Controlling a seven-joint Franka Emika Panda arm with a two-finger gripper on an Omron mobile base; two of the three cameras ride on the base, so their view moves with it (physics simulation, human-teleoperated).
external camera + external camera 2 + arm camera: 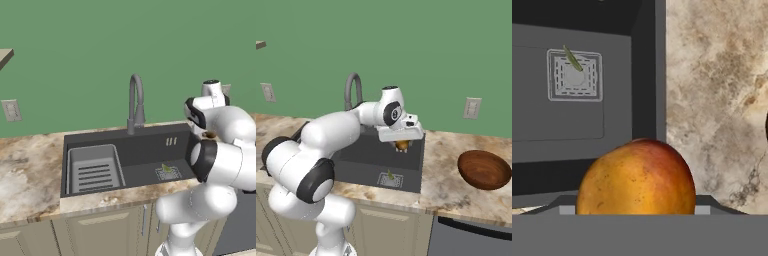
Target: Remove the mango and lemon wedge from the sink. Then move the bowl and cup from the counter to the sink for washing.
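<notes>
No text, label, brand, number or sign can be read anywhere in these pictures. The wall plates (472, 108) on the green wall are blank, and the sink (150, 150), the marbled surface (712, 100) and the bowl (484, 170) carry no markings.

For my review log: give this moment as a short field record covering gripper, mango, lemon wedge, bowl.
gripper: shut on the mango, over the sink's right edge
mango: held, lifted clear of the sink floor
lemon wedge: in the sink, on the drain
bowl: upright on the counter, right of the sink
</notes>
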